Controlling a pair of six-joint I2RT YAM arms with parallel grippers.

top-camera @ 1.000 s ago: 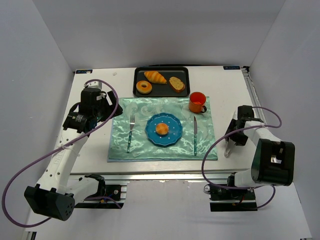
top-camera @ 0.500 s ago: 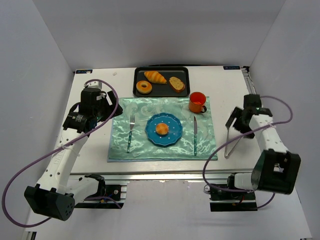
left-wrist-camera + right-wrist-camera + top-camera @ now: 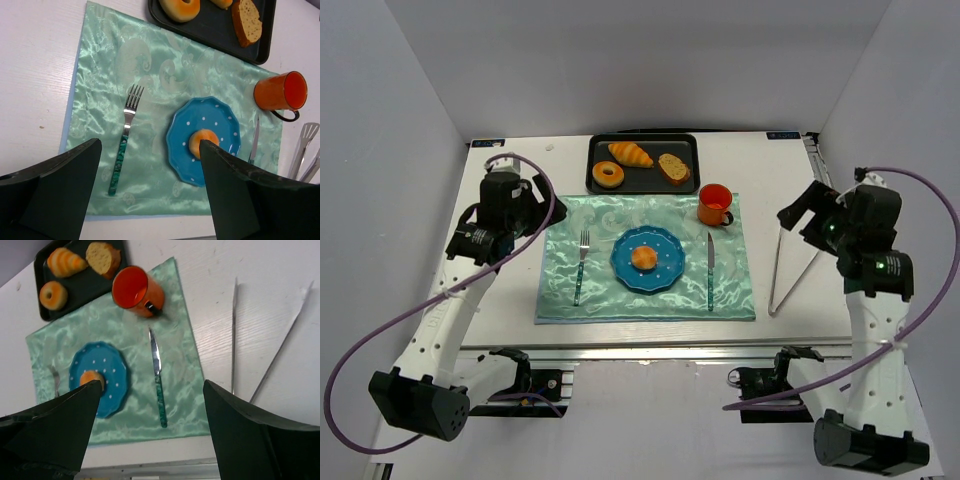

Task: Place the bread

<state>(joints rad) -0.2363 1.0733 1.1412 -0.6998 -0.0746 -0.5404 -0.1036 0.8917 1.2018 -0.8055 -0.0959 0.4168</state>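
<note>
The bread [image 3: 644,258] is seen resting at the middle of the blue dotted plate [image 3: 665,272], on the green placemat [image 3: 560,290] between the fork [image 3: 581,262] and the knife [image 3: 710,268], so the placing itself is judged to be done. The tongs [image 3: 777,275] lie on the table [image 3: 790,180] right of the mat, apart from the right gripper [image 3: 152,385], whose fingers are spread wide and hold nothing. The left gripper [image 3: 150,145] is likewise spread wide and empty. Little appears to be left beyond parking the arms.
</note>
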